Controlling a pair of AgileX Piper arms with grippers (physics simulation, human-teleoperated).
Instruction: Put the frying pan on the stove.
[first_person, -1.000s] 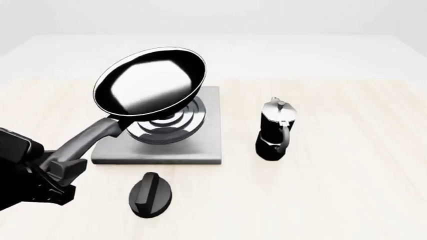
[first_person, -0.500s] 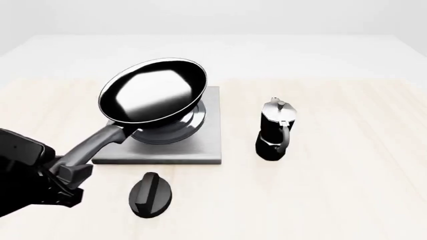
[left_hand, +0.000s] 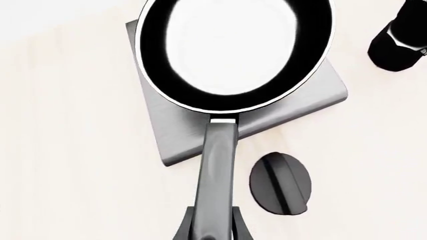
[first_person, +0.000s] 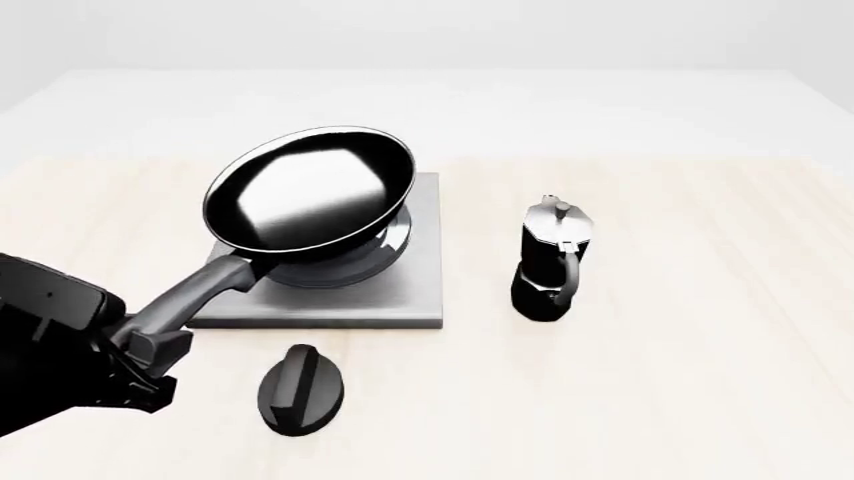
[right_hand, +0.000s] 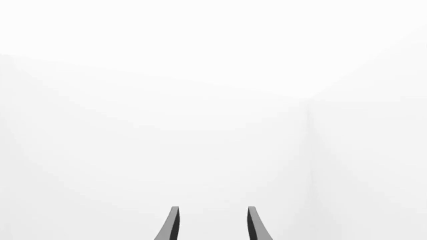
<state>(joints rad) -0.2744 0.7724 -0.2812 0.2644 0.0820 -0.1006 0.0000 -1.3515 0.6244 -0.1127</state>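
The black frying pan (first_person: 310, 195) with a thin light rim hangs low over the grey stove (first_person: 400, 290), tilted, covering most of its silver rings (first_person: 387, 240). My left gripper (first_person: 140, 340) is shut on the end of the pan's dark grey handle (first_person: 200, 290). In the left wrist view the pan (left_hand: 233, 50) sits over the stove plate (left_hand: 173, 135), the handle (left_hand: 217, 170) running back into my left gripper (left_hand: 212, 232). My right gripper (right_hand: 212, 222) is open, empty, facing blank white; it is out of the front view.
A black moka pot (first_person: 550, 262) with a silver lid stands right of the stove; it also shows in the left wrist view (left_hand: 400, 40). A small black oval knob (first_person: 302, 388) lies in front of the stove, near the handle, and shows in the left wrist view (left_hand: 280, 184).
My left gripper has lowered the pan toward the stove and moved it slightly right; the pan now hides more of the rings.
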